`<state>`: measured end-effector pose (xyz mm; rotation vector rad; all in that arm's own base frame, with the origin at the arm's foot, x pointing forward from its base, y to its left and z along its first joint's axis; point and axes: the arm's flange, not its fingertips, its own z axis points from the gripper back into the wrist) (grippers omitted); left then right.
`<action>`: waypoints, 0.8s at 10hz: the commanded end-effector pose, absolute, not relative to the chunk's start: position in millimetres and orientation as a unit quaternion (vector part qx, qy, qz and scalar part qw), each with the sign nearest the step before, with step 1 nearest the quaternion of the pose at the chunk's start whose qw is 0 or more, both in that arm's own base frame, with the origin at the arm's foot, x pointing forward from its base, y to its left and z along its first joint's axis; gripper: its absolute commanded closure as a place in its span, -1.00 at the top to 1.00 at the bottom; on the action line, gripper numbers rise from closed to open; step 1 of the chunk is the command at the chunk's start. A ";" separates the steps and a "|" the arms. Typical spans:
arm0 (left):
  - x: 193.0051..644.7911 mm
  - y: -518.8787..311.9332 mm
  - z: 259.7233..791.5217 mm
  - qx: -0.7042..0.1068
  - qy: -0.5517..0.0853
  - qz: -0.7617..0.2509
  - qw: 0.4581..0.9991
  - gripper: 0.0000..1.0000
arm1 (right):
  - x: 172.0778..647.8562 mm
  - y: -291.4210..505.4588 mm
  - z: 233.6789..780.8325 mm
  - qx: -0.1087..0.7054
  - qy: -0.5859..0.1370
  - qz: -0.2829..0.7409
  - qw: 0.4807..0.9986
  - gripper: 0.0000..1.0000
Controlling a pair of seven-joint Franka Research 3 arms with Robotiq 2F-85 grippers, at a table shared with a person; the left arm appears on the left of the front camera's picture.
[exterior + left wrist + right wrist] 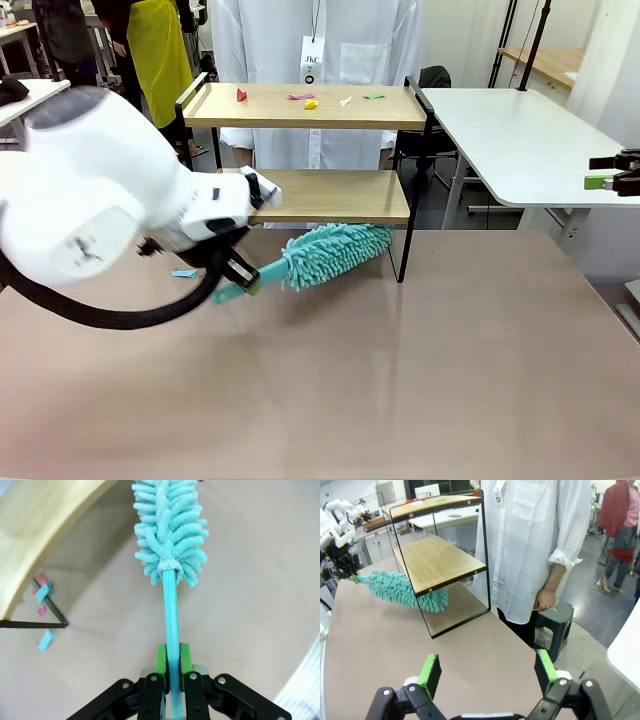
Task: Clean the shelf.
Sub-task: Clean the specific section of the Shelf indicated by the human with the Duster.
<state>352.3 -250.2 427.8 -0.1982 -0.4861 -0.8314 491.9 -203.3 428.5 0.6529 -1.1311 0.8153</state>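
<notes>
Shelf [340,195]: we find it at 12 o'clock on the counter [400,360], by the far edge. Paper scraps [310,103] lie on its top board.
Left claw [172,655]: clamped on the duster [335,252] handle, with the head aimed toward 2 o'clock under the lower board. We judge this is to sweep beneath.
Right claw [490,672]: pads apart, empty, off at 3 o'clock, clear of the work.
Hidden: the left arm's bulk covers the shelf's left feet.
</notes>
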 end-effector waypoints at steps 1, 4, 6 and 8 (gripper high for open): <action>298.3 -173.5 417.1 -0.109 -0.223 -0.436 0.865 -0.74 | 492.1 -201.9 431.3 0.293 -0.513 0.370 0.717 1.00; 293.4 -148.4 452.8 -0.074 -0.190 -0.472 0.858 -0.74 | 492.1 -201.9 431.3 0.293 -0.513 0.370 0.717 1.00; 284.5 -135.3 497.1 -0.007 -0.168 -0.517 0.839 -0.74 | 492.1 -201.9 431.3 0.293 -0.513 0.370 0.717 1.00; 276.9 -134.6 538.0 0.063 -0.135 -0.548 0.823 -0.74 | 492.1 -201.9 431.3 0.293 -0.513 0.370 0.717 1.00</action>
